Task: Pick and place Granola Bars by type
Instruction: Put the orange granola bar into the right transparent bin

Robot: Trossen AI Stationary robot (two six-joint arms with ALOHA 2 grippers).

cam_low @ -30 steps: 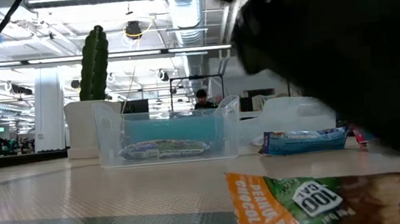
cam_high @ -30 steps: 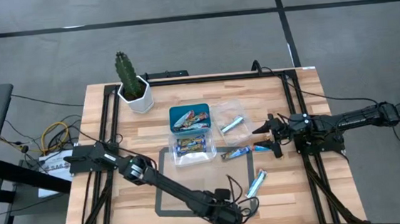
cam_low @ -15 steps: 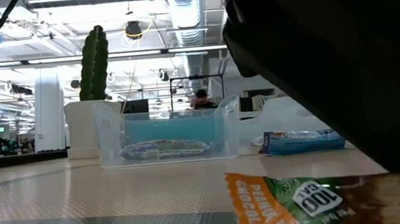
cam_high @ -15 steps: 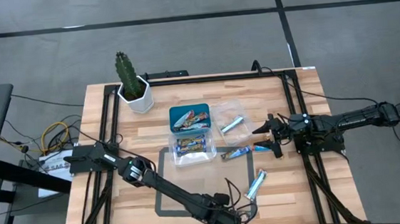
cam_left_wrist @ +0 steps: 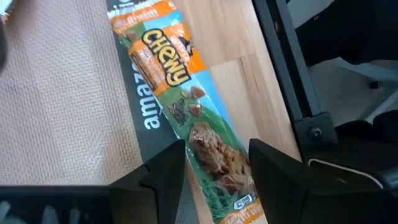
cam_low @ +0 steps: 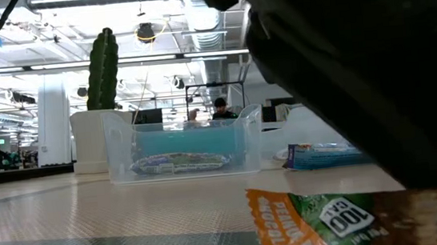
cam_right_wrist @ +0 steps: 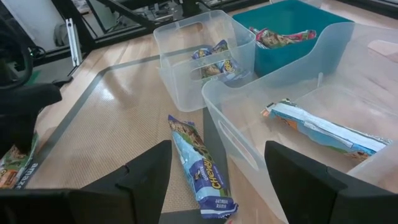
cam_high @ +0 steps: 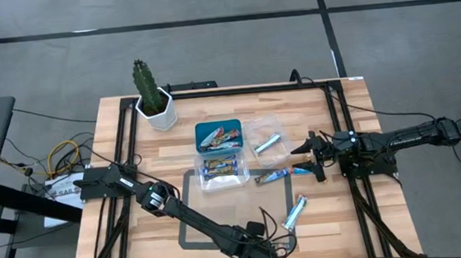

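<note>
Left tool (cam_left_wrist: 214,171) straddles an orange-green bar (cam_left_wrist: 186,112) at the table's near edge.
Fingers spread, gripping nothing; arm hides the bar from above. Right tool (cam_right_wrist: 214,180) open, empty.

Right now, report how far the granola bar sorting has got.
Done: bars lie in the teal tray and both clear tubs. In hand: the left tool, open, straddles the orange-green bar. The right tool, open, faces a blue bar. Left: those two, plus a silver-blue bar and a red-and-blue one under the right tool.

In the low view a dark arm (cam_low: 358,69) blocks the right half (blurred, very close); the orange-green bar (cam_low: 333,224) runs off the bottom edge.
</note>
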